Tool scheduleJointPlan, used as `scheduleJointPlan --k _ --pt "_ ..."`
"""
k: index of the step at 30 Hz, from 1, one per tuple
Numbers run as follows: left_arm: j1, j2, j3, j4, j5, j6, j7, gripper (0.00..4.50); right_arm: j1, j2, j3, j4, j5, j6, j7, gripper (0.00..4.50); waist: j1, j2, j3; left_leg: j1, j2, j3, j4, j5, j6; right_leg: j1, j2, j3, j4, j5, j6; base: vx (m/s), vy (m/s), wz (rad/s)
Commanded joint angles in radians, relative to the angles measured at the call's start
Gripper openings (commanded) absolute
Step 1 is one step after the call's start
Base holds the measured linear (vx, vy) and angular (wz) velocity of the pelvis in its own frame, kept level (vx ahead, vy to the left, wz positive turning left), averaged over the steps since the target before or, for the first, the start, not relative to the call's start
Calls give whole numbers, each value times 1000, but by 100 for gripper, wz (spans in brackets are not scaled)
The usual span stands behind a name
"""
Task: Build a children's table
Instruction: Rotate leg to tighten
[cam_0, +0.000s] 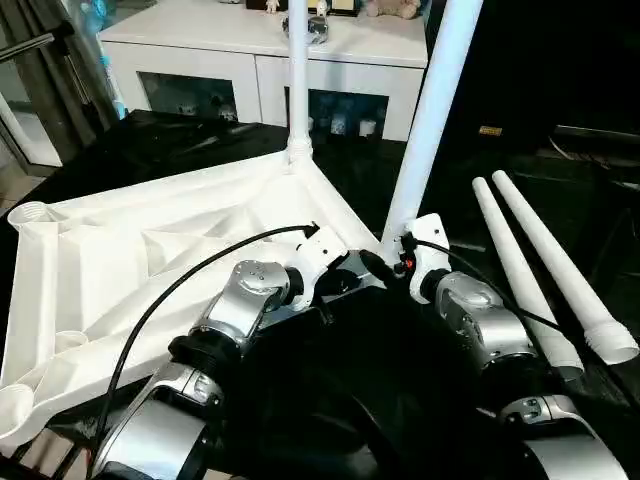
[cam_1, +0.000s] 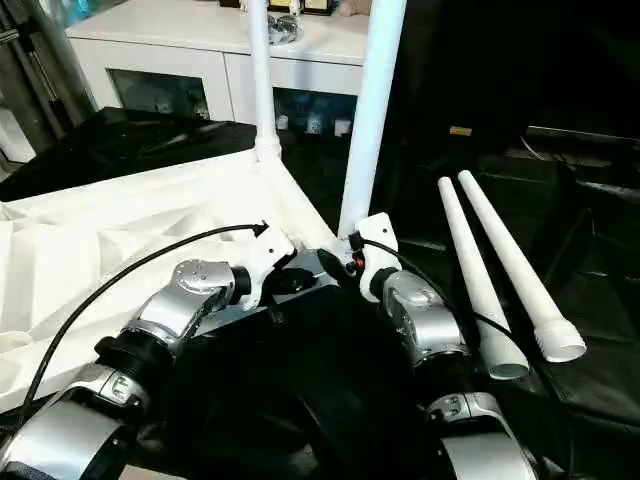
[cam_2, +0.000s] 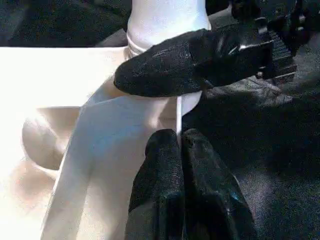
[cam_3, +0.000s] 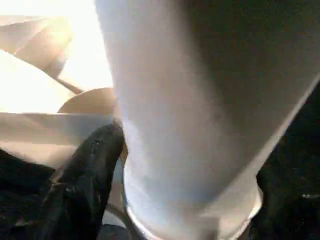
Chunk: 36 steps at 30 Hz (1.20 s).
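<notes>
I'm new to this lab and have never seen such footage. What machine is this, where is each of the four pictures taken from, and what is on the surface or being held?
This is a humanoid robot with two silver arms, each ending in a gripper with two black fingers. The two wide pictures come from a stereo camera on its head, looking down over its forearms. The other two come from cameras on its wrists.

On the dark surface lies a white tabletop, upside down with its ribs showing. One leg stands in the far corner socket. A second leg rises, leaning, from the near corner, between the fingers of the right gripper, whether gripped or loose I cannot tell. The left gripper is shut and empty, close to that corner. Two spare legs lie to the right. A white cabinet stands behind.
</notes>
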Motion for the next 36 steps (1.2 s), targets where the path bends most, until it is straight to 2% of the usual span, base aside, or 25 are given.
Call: scheduleJointPlan --k 1,2,3,6,7,8,9,10,12,13,15,17,19,21,22,23,24,26,27,29,36 --pt "-14 -35 -26 -38 -32 -55 -47 0 10 32 75 32 6 27 72 394 0 -11 -52 9 20 -12 -76 -301 30 36 -48 35 -88 -348 -170 0 0 0" --pt "-5 -20 -32 -49 -34 -69 -77 0 14 10 84 16 4 15 110 407 0 -12 -52 8 21 -12 -76 -294 31 37 -48 36 -87 -338 -173 0 0 0" --pt "-5 -20 -32 -49 -34 -69 -77 0 14 10 84 16 4 15 110 407 2 -12 -52 8 21 -13 -76 -290 32 38 -49 35 -86 -333 -176 0 0 0" --pt "35 41 -55 -106 -62 -93 -218 0 47 -80 94 -81 40 -5 283 407 8 -13 -54 6 22 -9 -73 -260 57 42 -49 36 -82 -283 -188 0 0 0" --pt "37 43 -55 -108 -63 -93 -223 0 48 -83 94 -83 41 -6 288 407 11 -13 -55 5 24 -10 -73 -249 61 45 -51 37 -80 -269 -190 0 0 0" --pt "46 59 -64 -124 -68 -97 -263 0 59 -107 106 -111 50 -1 342 407 12 -6 -56 7 25 -8 -72 -229 66 42 -48 37 -74 -228 -204 0 0 0" --pt "46 59 -64 -124 -68 -97 -263 0 59 -107 106 -111 50 -1 342 407 12 -9 -59 4 26 -7 -69 -204 72 45 -46 37 -67 -178 -220 0 0 0" --pt "54 78 -72 -140 -73 -99 -302 0 75 -139 127 -149 61 12 411 407 12 -7 -61 3 25 -7 -68 -188 74 47 -46 36 -63 -152 -230 0 0 0" --pt "69 112 -83 -168 -83 -104 -372 0 101 -193 165 -210 74 36 523 407 20 -6 -63 1 26 -5 -62 -138 99 52 -42 34 -50 -58 -257 0 0 0" --pt "69 115 -83 -170 -84 -104 -377 0 103 -197 169 -215 75 38 532 407 21 -3 -64 3 27 -4 -61 -135 104 51 -41 34 -49 -39 -265 0 0 0" --pt "75 134 -84 -184 -93 -106 -412 0 114 -224 193 -241 74 48 582 407 23 -5 -65 4 27 -2 -58 -127 119 51 -42 33 -44 -3 -281 0 0 0" --pt "85 164 -88 -209 -104 -101 -465 0 122 -242 212 -258 63 41 633 407 25 -5 -61 5 29 -1 -61 -153 114 49 -45 34 -49 -46 -279 0 0 0" --pt "93 177 -90 -226 -110 -95 -486 0 125 -246 216 -264 64 39 644 407 25 -8 -59 7 30 -1 -64 -183 96 47 -46 35 -55 -106 -267 0 0 0" --pt "104 192 -91 -249 -118 -86 -516 0 130 -249 219 -278 75 47 661 407 27 -6 -55 9 32 -2 -68 -212 71 45 -48 37 -60 -168 -253 0 0 0" --pt "105 194 -91 -251 -119 -85 -520 0 130 -250 219 -280 76 49 663 381 27 -6 -55 10 31 -2 -68 -216 68 44 -47 37 -61 -177 -250 0 0 0" --pt "112 203 -92 -265 -124 -77 -535 0 134 -254 223 -294 85 58 673 381 27 -6 -55 10 32 -3 -70 -216 61 45 -46 38 -61 -183 -245 0 0 0" --pt "123 217 -96 -283 -133 -67 -557 0 142 -259 229 -315 96 71 687 381 28 -10 -56 10 31 -2 -69 -211 62 45 -45 38 -60 -178 -242 0 0 0" --pt "128 224 -100 -292 -138 -62 -568 0 146 -260 231 -324 102 75 694 355 29 -7 -56 10 32 -2 -69 -201 64 43 -46 39 -58 -169 -243 0 0 0" --pt "139 234 -104 -310 -143 -50 -589 0 153 -261 233 -339 107 81 709 344 30 -10 -56 10 31 -1 -68 -194 65 43 -45 39 -57 -160 -244 0 0 0" --pt "148 240 -106 -326 -145 -40 -599 0 158 -261 234 -349 110 86 718 333 33 -10 -57 9 31 -1 -67 -185 66 44 -46 40 -55 -155 -241 0 0 0" --pt "146 222 -92 -309 -133 -58 -548 0 172 -253 237 -354 112 91 714 279 37 -11 -56 10 30 -2 -68 -201 52 41 -46 40 -59 -191 -228 0 0 0"
